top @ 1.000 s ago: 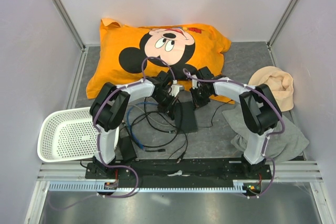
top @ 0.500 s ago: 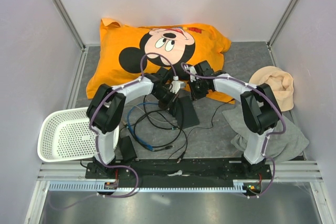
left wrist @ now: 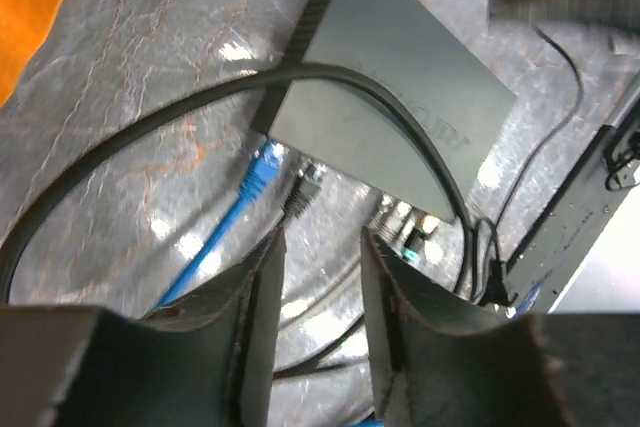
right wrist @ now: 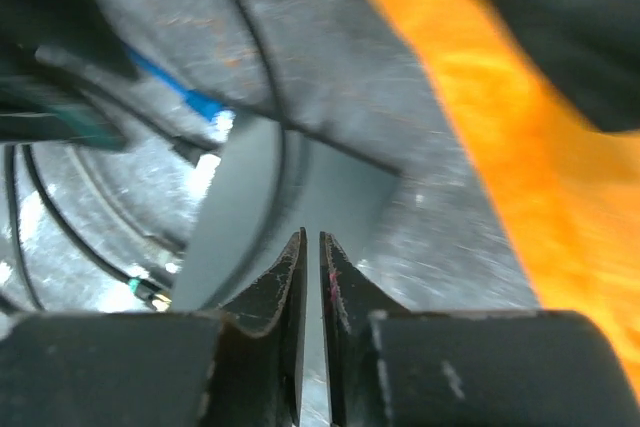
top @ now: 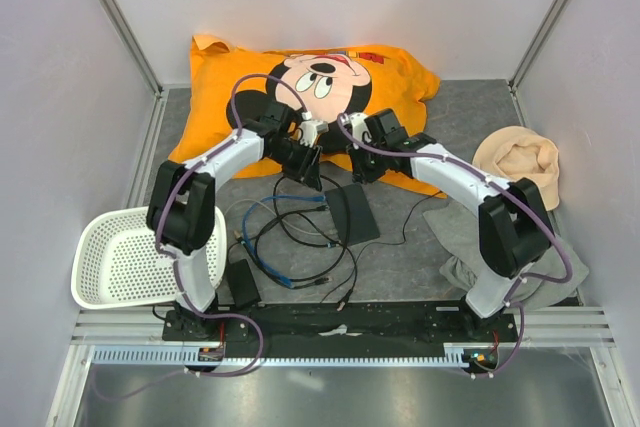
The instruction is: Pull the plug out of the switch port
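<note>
Your left end effector (left wrist: 322, 242) stands half open, empty, blue plug (left wrist: 265, 162) and black plug (left wrist: 305, 187) lie just beside the flat matte-black rectangular box (left wrist: 400, 97), your right end effector (right wrist: 312, 239) narrow, empty.

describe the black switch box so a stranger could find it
Just in front of the big orange cartoon-mouse pillow lies a flat matte-black rectangular box. It is much wider than the small narrow black brick beside the white plastic basket.
</note>
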Action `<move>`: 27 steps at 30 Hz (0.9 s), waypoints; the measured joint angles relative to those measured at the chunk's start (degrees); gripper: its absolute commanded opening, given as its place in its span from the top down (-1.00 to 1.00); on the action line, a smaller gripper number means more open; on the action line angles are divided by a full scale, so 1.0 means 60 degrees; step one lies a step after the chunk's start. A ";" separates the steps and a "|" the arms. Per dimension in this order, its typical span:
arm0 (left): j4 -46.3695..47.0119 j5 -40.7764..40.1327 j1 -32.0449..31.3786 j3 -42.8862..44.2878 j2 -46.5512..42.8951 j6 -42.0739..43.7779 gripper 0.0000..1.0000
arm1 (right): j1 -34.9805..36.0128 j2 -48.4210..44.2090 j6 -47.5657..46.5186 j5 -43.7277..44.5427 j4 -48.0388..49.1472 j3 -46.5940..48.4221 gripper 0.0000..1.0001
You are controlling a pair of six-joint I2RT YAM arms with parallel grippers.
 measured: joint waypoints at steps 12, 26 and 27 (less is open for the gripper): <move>0.0277 0.0018 0.0022 0.0561 0.1432 -0.0007 0.03 | 0.0401 0.1060 0.0419 -0.0044 0.0477 -0.0586 0.90; 0.0484 0.0437 0.0044 0.0692 0.2142 -0.0004 0.11 | 0.0386 0.1195 0.0510 0.0146 0.0882 -0.0823 1.00; 0.0484 0.0470 0.0044 0.0692 0.2153 -0.0004 0.12 | 0.0386 0.1198 0.0506 0.0149 0.0911 -0.0823 1.00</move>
